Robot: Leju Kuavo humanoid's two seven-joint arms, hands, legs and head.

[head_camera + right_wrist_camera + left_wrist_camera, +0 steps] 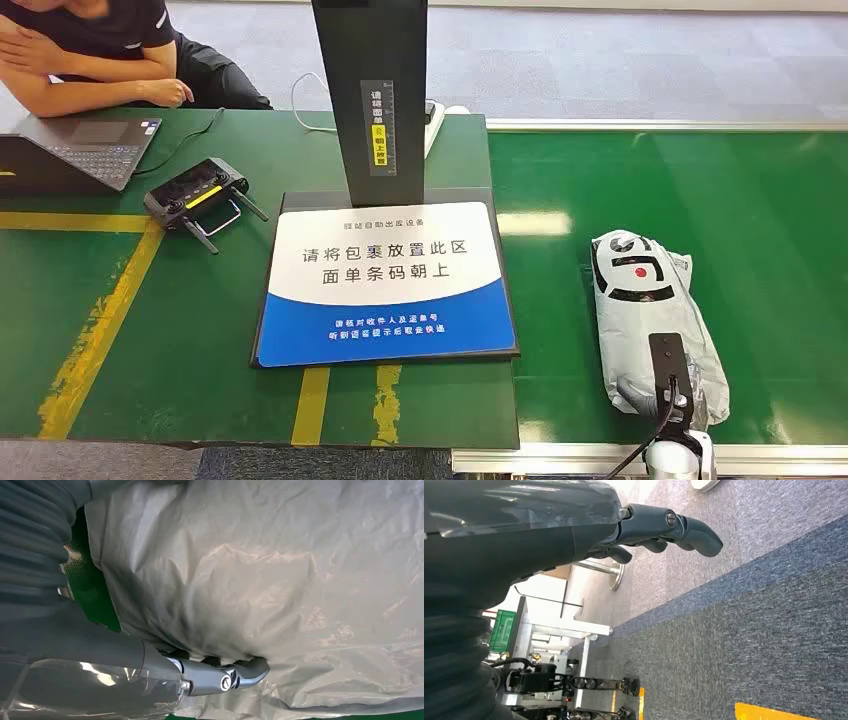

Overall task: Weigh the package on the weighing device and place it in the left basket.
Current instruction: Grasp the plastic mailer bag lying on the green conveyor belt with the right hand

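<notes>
While pressed onto the package [655, 320] at the near right part of the green bench [780, 230], right robot hand [668, 400] sits on the package's near end, close to the bench's near edge. From the right wrist camera: fingers [240, 672] dug into crinkled grey plastic [280, 580], thumb tucked under a fold, so gripping the package. Lying lengthwise, running from the near edge toward the middle of the bench, with black-and-white print and a red dot on the far end. Still on the belt-like green surface, well apart from the scale [385, 285] to its left. Flat on the bench's middle, scale plate white and blue with Chinese text, a dark upright post [372, 95] rising from its far side. Toward the far left corner: a laptop [75, 150] and, just beside it, a dark controller [197, 200] with a yellow stripe. Behind the far edge, a person [100, 50] in dark clothes, arms folded on the bench. Left robot hand [659, 530] hanging over grey carpet [749, 630], fingers extended, only slightly bent, holding nothing.
</notes>
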